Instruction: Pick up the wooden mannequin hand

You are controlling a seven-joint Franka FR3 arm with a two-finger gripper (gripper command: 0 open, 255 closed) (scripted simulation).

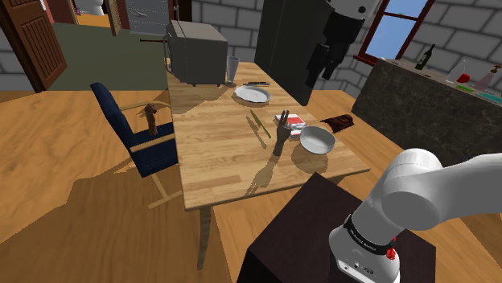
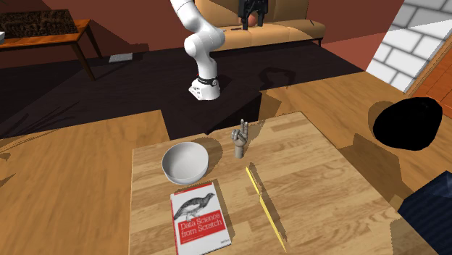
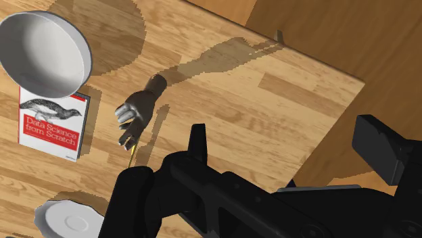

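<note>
The mannequin hand is grey and stands upright on its wrist on the wooden table, fingers pointing up. It is between a white bowl and a thin yellow stick. In the second exterior view the mannequin hand stands near the table edge closest to the arm. My gripper hangs high above the table, well clear of the hand, and is open with nothing in it. In the wrist view the mannequin hand lies far below and off to the side of my gripper.
A red and white book lies beside the bowl, with two yellow sticks next to it. A white plate and a grey box-shaped appliance sit at the table's far end. A blue chair stands alongside.
</note>
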